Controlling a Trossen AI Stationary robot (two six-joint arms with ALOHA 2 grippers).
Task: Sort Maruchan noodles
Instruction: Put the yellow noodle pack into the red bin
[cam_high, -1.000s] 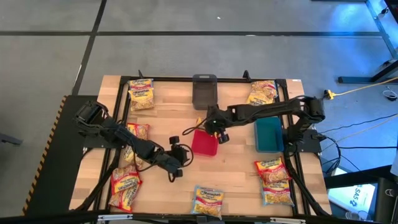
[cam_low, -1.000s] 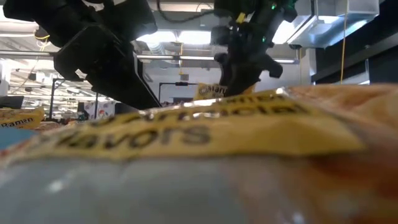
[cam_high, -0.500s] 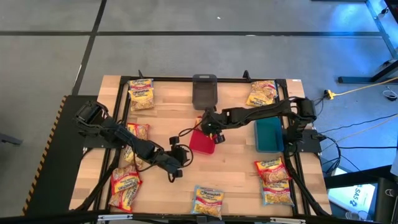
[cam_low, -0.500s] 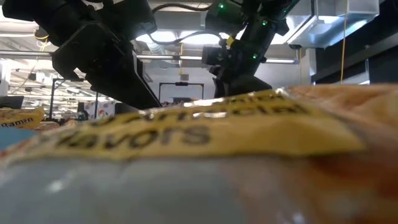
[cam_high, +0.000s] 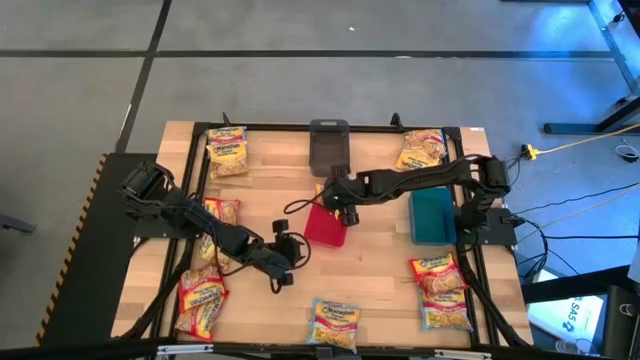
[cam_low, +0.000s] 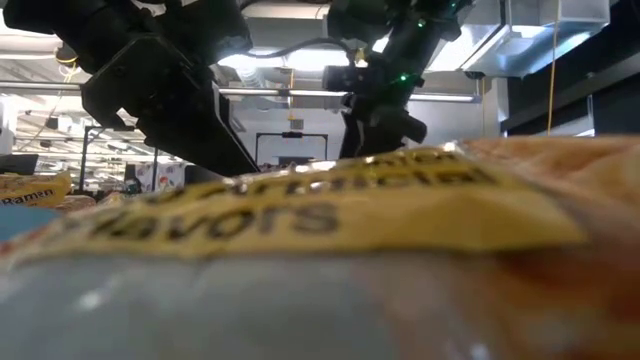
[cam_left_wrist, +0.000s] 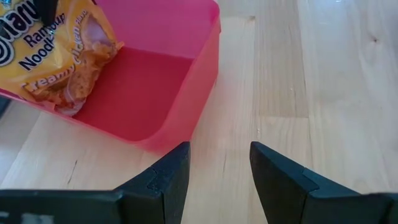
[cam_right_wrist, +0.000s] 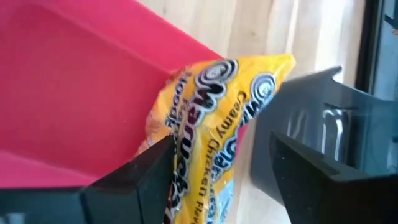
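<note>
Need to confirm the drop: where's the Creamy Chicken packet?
Yellow crinkly plastic Creamy Chicken packet leans in the red plastic bin at table centre, at the right hand.

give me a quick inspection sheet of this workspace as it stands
surface: wooden table in a black frame.
job's things: one noodle packet leans in the red bin; other noodle packets lie scattered around the table's edges.
clutter: grey bin at the far edge, teal bin on the right.
grippers: right gripper open around the packet at the red bin; left gripper open, empty, near the bin.
cables: yellow cable on the floor, right.
surroundings: grey floor; no people seen.
</note>
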